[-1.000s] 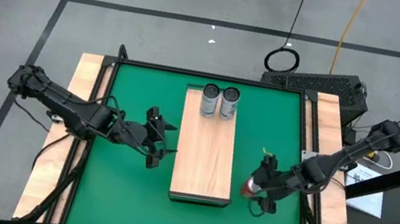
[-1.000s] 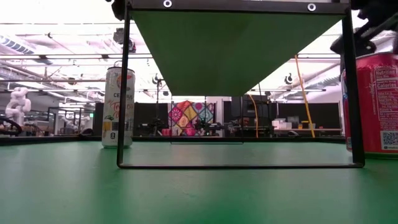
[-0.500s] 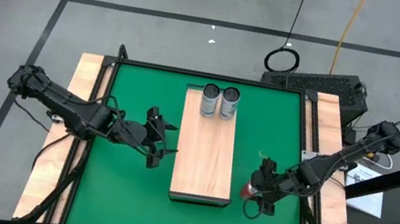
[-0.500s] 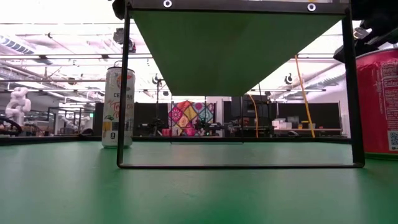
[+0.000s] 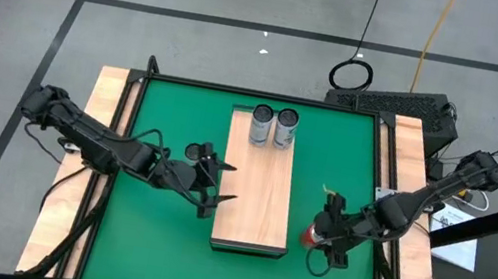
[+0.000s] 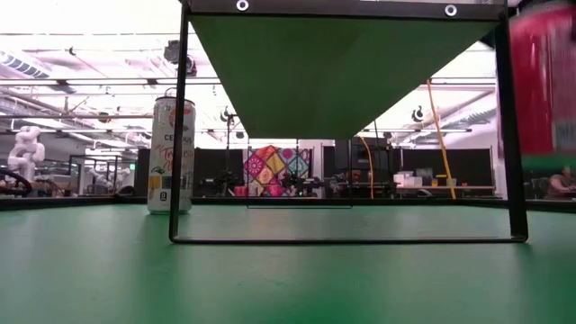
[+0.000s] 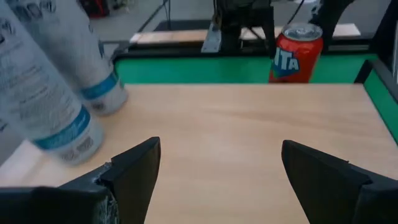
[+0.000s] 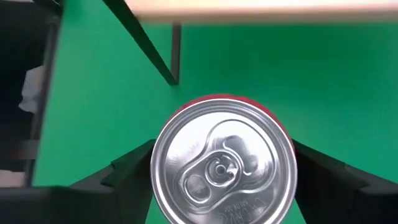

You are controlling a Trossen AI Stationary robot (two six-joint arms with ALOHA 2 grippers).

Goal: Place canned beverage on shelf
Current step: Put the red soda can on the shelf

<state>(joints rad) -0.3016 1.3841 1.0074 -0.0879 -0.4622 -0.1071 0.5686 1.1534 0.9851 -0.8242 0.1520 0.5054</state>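
The light-wood shelf (image 5: 257, 187) lies in the middle of the green table, on a dark frame (image 6: 180, 135). Two white cans (image 5: 272, 127) stand at its far end and also show in the left wrist view (image 7: 62, 112). My right gripper (image 5: 321, 236) is shut on a red can (image 5: 310, 236) just right of the shelf's near end; the can also shows in the low view (image 6: 540, 81). My left gripper (image 5: 224, 184) is open and empty over the shelf's left edge (image 7: 217, 174). A third white can (image 5: 194, 152) stands on its base on the table left of the shelf (image 6: 171, 153). My right gripper pinches the red can between its two fingers (image 8: 134, 168) on opposite sides of the can's wall, near the top rim (image 8: 158, 163). The fingers come from above, pointing down. The can stays upright, silver top (image 8: 222, 165) up, and is lifted clear of the table.
The shelf's middle and near end (image 7: 236, 124) are bare wood. Wooden side boards (image 5: 100, 135) flank the green table. A black box (image 5: 392, 105) sits past the table's far right corner.
My right gripper has gone up with the red can, which stood on the table a second ago and now hangs clear of it, still upright. My left gripper has moved toward the table's right edge, reaching the shelf's left edge, its fingers still open.
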